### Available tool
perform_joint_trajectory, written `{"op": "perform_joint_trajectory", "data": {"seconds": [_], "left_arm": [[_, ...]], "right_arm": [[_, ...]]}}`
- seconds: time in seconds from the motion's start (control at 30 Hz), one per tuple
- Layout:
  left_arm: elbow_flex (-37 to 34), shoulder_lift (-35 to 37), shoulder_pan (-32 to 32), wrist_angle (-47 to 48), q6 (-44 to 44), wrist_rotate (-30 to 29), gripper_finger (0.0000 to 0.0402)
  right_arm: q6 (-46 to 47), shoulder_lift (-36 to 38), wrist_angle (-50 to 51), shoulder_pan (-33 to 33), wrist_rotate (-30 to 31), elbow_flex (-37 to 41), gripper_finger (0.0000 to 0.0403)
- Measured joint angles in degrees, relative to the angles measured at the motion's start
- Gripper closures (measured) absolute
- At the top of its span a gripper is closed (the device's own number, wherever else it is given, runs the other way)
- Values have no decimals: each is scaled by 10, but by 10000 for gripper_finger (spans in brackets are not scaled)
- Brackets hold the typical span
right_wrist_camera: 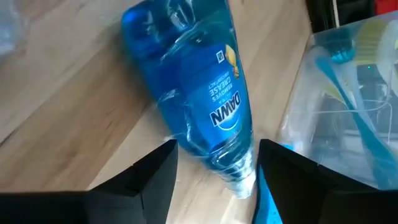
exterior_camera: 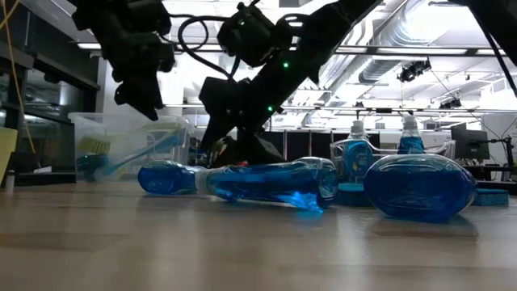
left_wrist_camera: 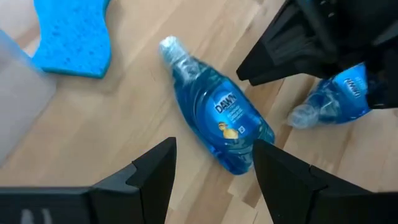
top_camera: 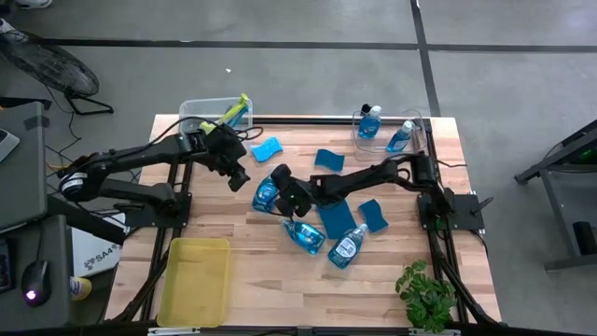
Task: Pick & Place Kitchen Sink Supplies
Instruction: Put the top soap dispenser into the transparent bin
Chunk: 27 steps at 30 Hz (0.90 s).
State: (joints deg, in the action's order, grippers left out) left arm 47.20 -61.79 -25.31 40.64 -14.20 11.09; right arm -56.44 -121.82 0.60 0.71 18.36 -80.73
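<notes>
Nearest, two soap bottles lie flat on the table. Right end effector spread over another bottle at centre; left end effector spread, at its 10 o'clock.

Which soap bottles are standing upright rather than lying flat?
The two bottles inside the clear bin at the table's far right corner stand upright, caps up. The other soap bottles lie on their sides mid-table.
</notes>
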Motion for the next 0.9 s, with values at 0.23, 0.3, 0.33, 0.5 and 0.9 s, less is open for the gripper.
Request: {"op": "perform_joint_trajectory", "data": {"seconds": [0.23,0.3,0.33,0.5,0.9], "left_arm": [[0,-41,4,-2,-30,-1,192],[0,-52,4,-2,-34,-1,192],[0,-57,4,-2,-37,0,192],[-1,-80,27,-4,-39,-9,192],[-1,-103,110,-8,21,-101,192]], "right_arm": [[-8,0,12,1,5,0,183],[-11,0,24,3,-10,0,183],[-10,-1,27,5,-15,0,183],[69,-2,16,16,0,0,183],[487,48,141,28,119,0,183]]}}
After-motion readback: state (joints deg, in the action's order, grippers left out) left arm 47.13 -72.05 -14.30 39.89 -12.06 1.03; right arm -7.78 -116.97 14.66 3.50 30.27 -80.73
